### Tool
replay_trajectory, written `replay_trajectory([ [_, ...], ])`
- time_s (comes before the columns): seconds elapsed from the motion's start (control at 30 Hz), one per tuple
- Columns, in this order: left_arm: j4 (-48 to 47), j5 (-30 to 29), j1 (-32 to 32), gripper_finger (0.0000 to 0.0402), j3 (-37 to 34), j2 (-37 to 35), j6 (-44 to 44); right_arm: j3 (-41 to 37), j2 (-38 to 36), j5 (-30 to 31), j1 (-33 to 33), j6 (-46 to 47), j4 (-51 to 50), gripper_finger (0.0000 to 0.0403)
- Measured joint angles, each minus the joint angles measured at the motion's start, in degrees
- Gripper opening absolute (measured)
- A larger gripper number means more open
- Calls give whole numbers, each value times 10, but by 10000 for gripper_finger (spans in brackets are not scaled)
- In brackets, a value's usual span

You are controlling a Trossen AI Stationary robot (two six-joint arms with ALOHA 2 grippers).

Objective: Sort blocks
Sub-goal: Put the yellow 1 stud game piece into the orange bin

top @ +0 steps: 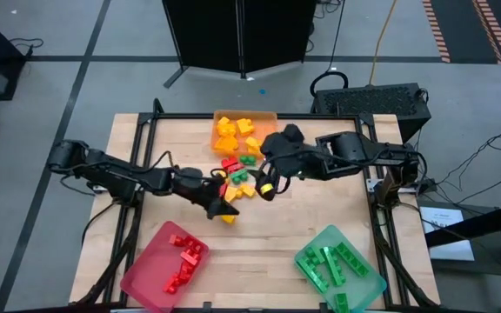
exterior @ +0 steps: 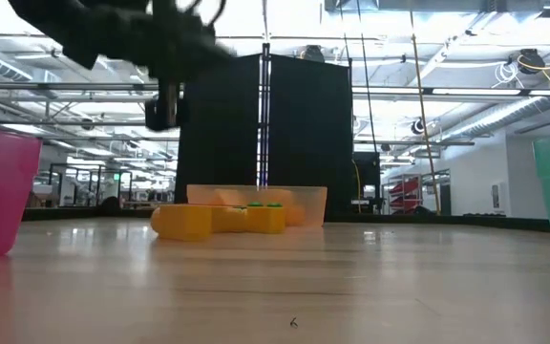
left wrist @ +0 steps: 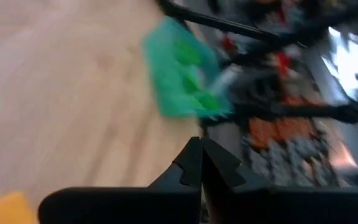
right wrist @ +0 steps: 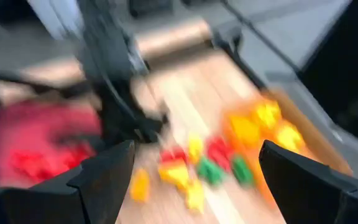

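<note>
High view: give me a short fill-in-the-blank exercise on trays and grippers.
1. The orange tray holds ___ blocks.
2. The red tray holds only ___ blocks.
3. The left gripper is ___, nothing between its fingers.
4. The right gripper, above the unsorted pile, is ___.

Missing words: yellow; red; shut; open

The high view looks straight down on the tabletop [top: 320,226]. The low view looks level across it toward 12 o'clock. Both share the orange tray [top: 268,117].
</note>
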Motion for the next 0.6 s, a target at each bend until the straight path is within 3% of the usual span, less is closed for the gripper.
replay_trajectory([
  [0.1,-31,30,12,4,-1,-46,1,0,13,0,5,45,-75,336],
  [0.3,-122,14,35,4,-1,-208,5,0,75,31,18,84,-152,336],
  [0.5,-135,-12,39,4,-1,-380,6,0,196,27,24,64,-62,336],
  [0.6,-139,-30,39,4,-1,-455,4,0,250,-17,22,53,13,336],
])
